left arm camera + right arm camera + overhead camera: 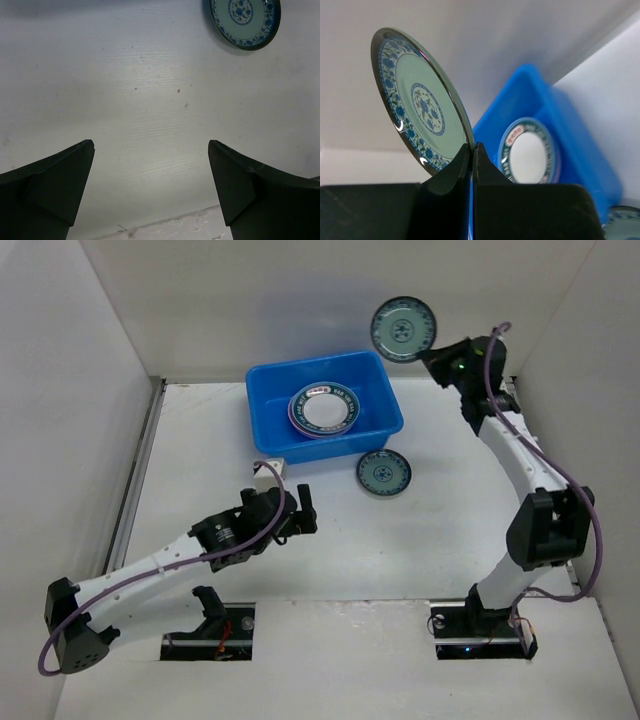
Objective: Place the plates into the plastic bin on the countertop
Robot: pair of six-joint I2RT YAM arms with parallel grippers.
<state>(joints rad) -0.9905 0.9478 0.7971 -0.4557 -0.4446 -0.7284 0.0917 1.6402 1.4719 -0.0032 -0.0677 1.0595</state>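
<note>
R gripper (471, 148) pinches teal plate (422, 102) rim; L gripper (151, 146) wide open, empty.

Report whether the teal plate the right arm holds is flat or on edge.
Neither: the teal plate is tilted, about halfway between flat and upright, rim pinched in the right arm's jaws, which are shut, outside the blue bin.

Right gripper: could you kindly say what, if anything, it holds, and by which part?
The right gripper pinches a small teal plate by its rim; the left gripper holds nothing.
</note>
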